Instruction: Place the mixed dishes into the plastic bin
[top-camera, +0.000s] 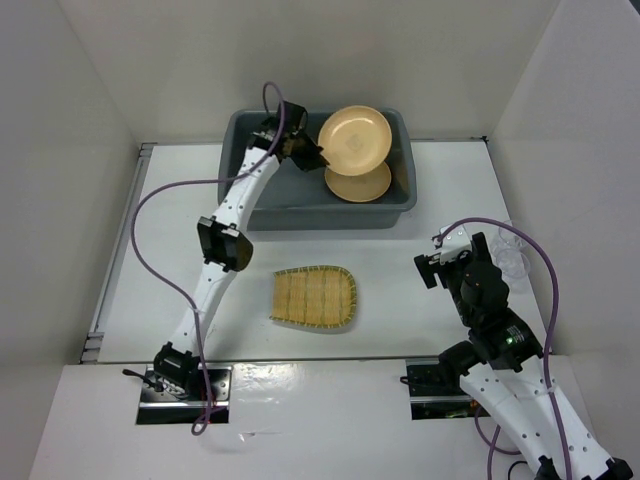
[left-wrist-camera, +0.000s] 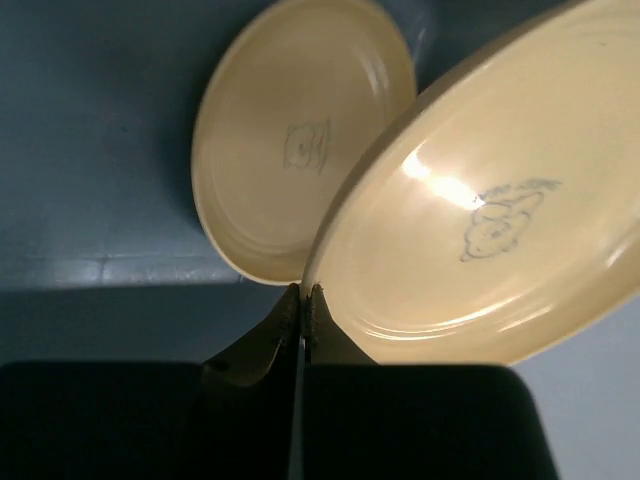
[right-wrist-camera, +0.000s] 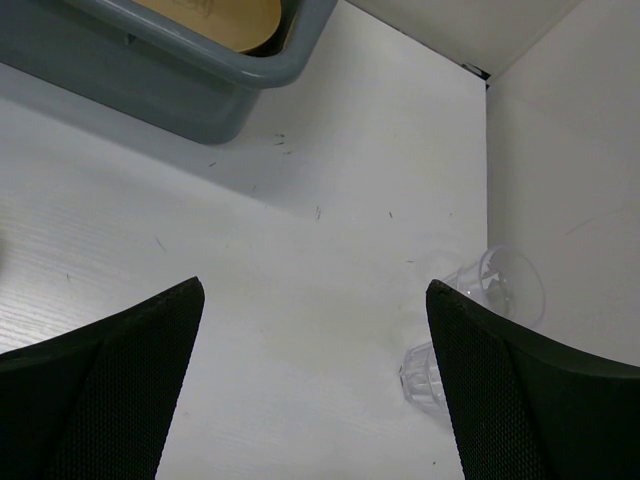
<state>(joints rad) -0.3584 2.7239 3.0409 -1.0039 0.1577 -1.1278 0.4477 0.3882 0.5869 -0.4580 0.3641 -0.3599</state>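
The dark grey plastic bin stands at the back middle. One yellow-orange plate lies inside it. My left gripper is shut on the rim of the second plate, held tilted above the bin; the left wrist view shows the held plate, the lower plate and the pinching jaws. The woven tray lies on the table in front. Two clear glasses stand upright at the right wall, seen beside my open, empty right gripper.
White walls close in the table on the left, back and right. The bin's corner shows at the top of the right wrist view. A rail runs along the table's left edge.
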